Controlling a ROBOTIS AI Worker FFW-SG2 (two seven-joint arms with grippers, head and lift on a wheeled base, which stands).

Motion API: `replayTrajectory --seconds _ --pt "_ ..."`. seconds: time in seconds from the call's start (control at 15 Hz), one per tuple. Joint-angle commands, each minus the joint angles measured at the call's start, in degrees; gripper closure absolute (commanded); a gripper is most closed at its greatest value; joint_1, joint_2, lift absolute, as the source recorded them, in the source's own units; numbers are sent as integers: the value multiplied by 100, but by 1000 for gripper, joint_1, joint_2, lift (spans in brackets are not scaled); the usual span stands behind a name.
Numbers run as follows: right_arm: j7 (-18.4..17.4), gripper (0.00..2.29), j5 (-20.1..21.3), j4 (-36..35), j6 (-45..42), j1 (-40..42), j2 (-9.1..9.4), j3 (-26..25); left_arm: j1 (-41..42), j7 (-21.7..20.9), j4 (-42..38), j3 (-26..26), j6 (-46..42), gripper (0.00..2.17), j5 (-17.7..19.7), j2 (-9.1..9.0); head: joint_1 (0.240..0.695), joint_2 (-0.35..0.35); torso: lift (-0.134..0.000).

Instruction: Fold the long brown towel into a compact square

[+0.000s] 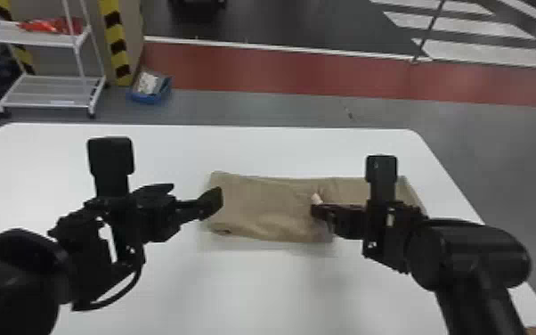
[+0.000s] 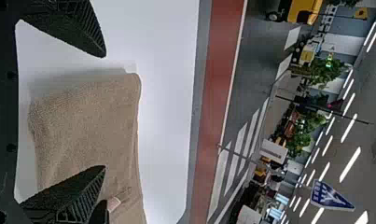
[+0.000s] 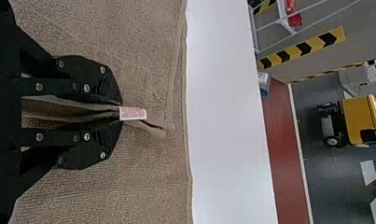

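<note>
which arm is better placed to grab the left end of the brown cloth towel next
Left, I'd say: the black left claw is open at that end of the brown cloth towel, while the black right claw is shut on a pinch of it by the small white-and-red tag.

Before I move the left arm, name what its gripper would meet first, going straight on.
Most likely the left end of the brown towel: the left gripper points toward it in the head view. Its height over the cloth is unclear, so it might pass above.
</note>
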Motion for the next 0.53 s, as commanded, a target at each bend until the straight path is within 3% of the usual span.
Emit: replayTrajectory --seconds 0.0,0.07,0.47 --pt "80 1126 -126 -202 -23 94 1 8 0 1 9 9 0 26 0 0 695 -167 -120" --pt "98 1214 -161 -405 -6 103 10 17 0 1 9 36 0 26 0 0 695 -162 -120" --pt "151 1214 -398 -1152 -6 -3 317 -115 0 -7 53 185 0 26 0 0 695 -111 -120"
